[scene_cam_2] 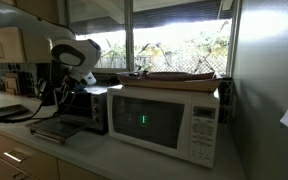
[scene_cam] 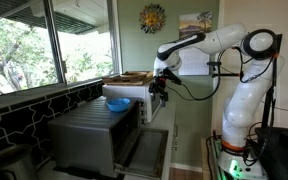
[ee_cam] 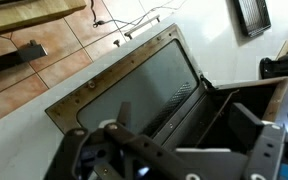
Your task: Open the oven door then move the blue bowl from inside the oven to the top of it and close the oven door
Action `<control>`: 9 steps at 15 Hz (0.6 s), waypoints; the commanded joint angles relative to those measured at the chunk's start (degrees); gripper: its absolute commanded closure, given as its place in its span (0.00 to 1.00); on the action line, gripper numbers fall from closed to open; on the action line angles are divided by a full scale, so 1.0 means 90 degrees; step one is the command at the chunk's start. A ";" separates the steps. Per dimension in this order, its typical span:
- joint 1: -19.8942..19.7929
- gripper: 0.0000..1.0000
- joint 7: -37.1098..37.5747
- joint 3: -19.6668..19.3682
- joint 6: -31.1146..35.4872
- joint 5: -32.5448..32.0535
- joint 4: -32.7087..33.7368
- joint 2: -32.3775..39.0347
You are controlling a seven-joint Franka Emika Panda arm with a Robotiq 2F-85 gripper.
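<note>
Big window point(scene_cam: 29, 40) runs along the counter side, trees outside. White Panda arm point(scene_cam: 239, 75) reaches in from its base twd the toaster oven point(scene_cam: 84, 135); in an exterior view the arm point(scene_cam_2: 72, 55) leans over that same oven point(scene_cam_2: 86, 110). White microwave point(scene_cam_2: 169, 122) sits just beside the oven on the countertop point(scene_cam_2: 94, 158), w/ a flat wooden tray point(scene_cam_2: 179, 75) on top. Microwave has a green glow on its door glass; keypad labels unreadable, and no brand can be made out on either appliance. Oven door point(scene_cam: 146, 150) is down and fully open in both exterior views; wrist view looks down on its glass panel point(ee_cam: 134, 90), w/ the dark oven cavity point(ee_cam: 246, 118) at the right. Blue bowl point(scene_cam: 117, 103) sits upright on the oven's top, near the front edge above the opening. Gripper point(scene_cam: 160, 91) hangs just past that front edge, over the lowered door, lower than the bowl, not touching it. Nothing visible in the gripper; finger spacing is unclear, since only dark linkage shows at the bottom of the wrist view, so I can't tell wide vs narrow.
</note>
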 commanded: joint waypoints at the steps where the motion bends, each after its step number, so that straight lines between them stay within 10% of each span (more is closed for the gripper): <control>1: 0.0243 0.00 -0.1711 -0.0542 0.0104 -0.0053 -0.0327 0.0196; 9: 0.0015 0.00 -0.4239 -0.0810 0.0920 0.0047 -0.1039 0.0786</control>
